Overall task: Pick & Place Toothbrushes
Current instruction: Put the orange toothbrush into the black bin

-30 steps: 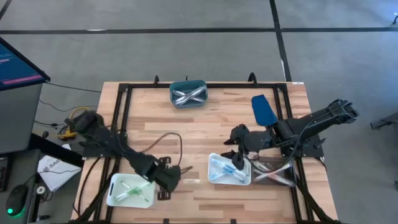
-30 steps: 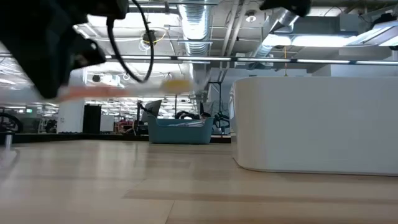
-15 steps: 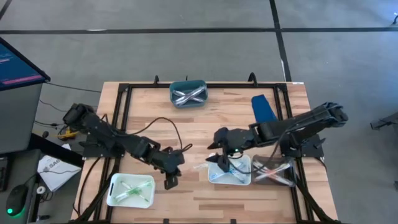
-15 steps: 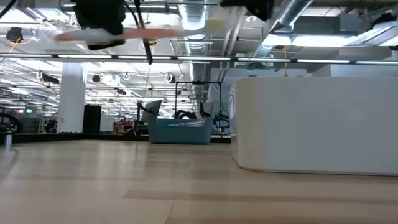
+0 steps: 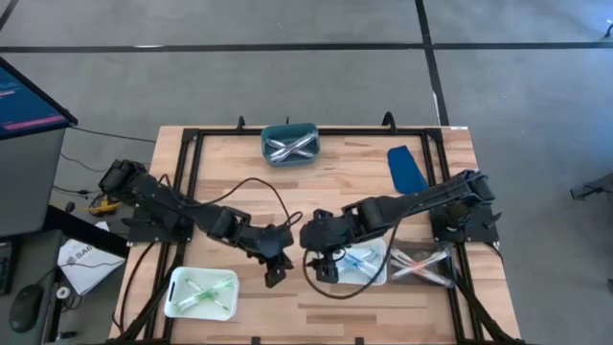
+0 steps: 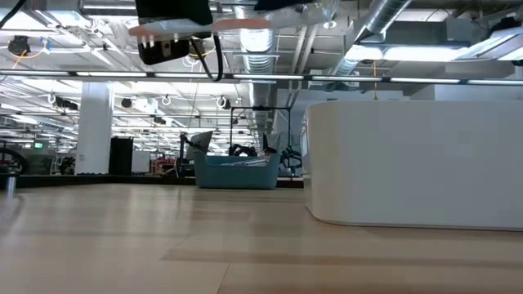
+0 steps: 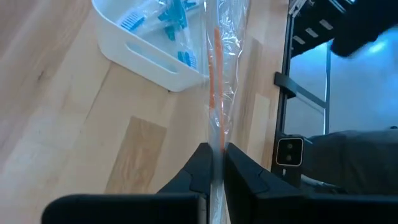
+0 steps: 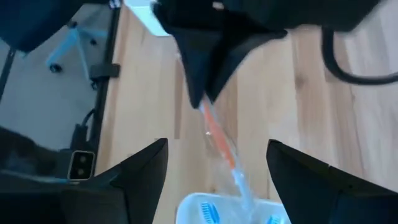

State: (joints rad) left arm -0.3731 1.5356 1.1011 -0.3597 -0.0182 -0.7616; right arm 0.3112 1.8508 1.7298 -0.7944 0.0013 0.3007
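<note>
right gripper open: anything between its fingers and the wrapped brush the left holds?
Nothing; right wrist view shows tabletop and white tray of blue toothbrushes below right gripper and wrapped toothbrush in left gripper.

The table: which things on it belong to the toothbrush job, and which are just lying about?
Job in hand:
wrapped orange toothbrush, pinched in the shut left claw
open right claw facing it
white tray of blue toothbrushes
second white tray of green toothbrushes
teal bin

Lying about:
blue flat object
monitor beside the table
</note>
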